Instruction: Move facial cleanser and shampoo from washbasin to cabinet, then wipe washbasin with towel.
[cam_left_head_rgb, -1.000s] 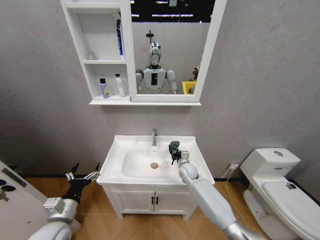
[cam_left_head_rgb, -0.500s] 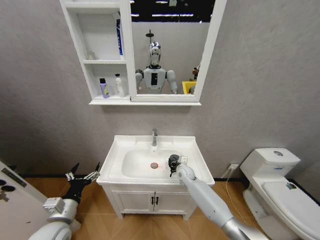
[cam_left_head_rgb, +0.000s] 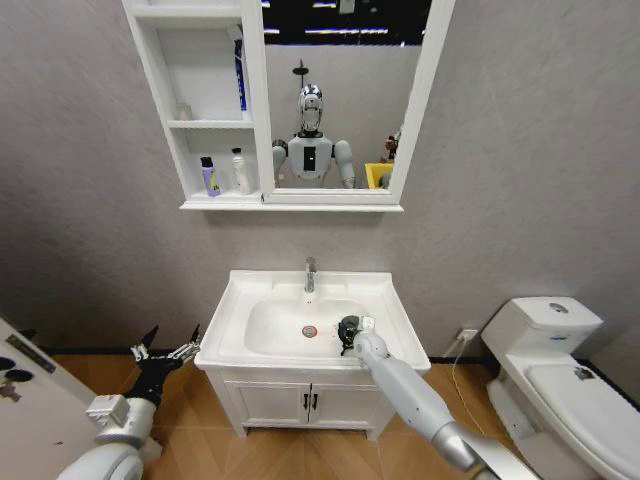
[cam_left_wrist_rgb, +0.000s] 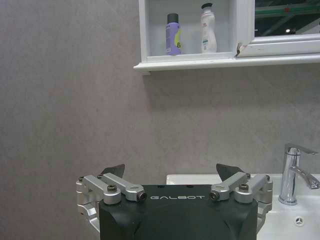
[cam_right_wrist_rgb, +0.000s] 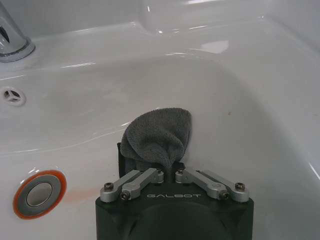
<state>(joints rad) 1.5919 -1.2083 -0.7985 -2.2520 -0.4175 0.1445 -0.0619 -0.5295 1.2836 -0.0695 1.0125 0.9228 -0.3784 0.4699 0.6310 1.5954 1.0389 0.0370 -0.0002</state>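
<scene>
Now lower, right end effector (cam_right_wrist_rgb: 172, 172) (towel (cam_right_wrist_rgb: 159, 132) pinched)

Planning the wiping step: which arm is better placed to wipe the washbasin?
Right. Its tool is shut on the towel inside the washbasin; the left tool hangs open beside it.
</scene>
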